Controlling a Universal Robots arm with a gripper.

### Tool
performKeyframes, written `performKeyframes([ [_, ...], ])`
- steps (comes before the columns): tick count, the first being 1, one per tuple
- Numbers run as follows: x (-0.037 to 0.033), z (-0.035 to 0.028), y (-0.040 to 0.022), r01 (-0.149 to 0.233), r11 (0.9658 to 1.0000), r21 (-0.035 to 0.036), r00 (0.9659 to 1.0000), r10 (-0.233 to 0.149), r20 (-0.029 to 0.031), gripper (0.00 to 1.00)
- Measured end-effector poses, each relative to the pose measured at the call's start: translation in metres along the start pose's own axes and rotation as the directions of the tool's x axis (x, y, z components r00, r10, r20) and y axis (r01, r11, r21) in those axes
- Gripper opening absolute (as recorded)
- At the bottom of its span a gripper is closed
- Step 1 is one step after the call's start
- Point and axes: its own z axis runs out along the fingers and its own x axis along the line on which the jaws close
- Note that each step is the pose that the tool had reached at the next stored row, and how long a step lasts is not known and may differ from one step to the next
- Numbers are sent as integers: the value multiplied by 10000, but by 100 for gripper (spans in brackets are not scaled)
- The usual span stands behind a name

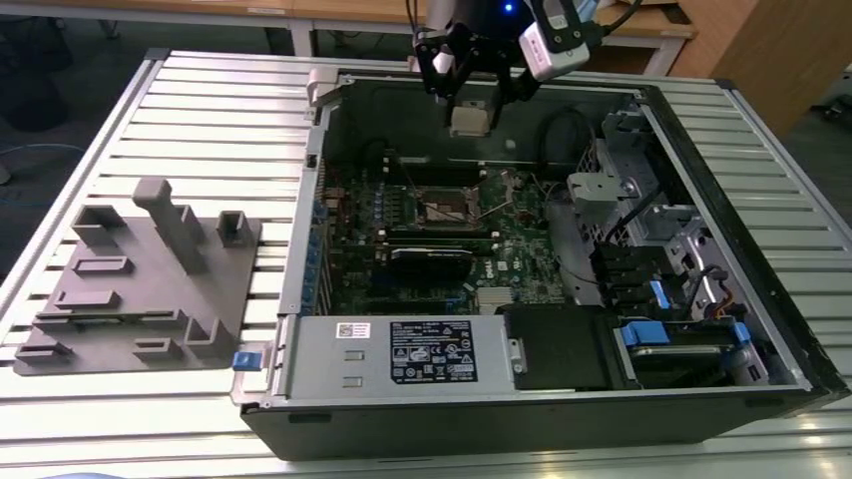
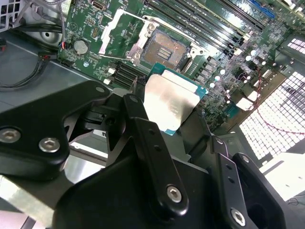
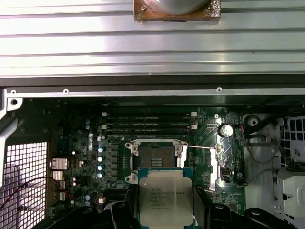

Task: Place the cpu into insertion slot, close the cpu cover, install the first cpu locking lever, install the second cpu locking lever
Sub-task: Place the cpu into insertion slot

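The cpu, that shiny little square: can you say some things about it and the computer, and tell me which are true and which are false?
1. The pincer holds the cpu. True.
2. The cpu already sits in the insertion slot. False: the slot is empty, and the cpu is held up off the green board.
3. The cpu cover is shut over the slot. False: it is swung open to one side.
4. A grey holder stands beside the open computer case, on the exterior view's left. True.
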Motion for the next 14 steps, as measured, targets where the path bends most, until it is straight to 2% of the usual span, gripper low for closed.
performKeyframes([
  [14, 0, 17, -1, 0, 10000, -1, 10000, 0, 0, 54],
])
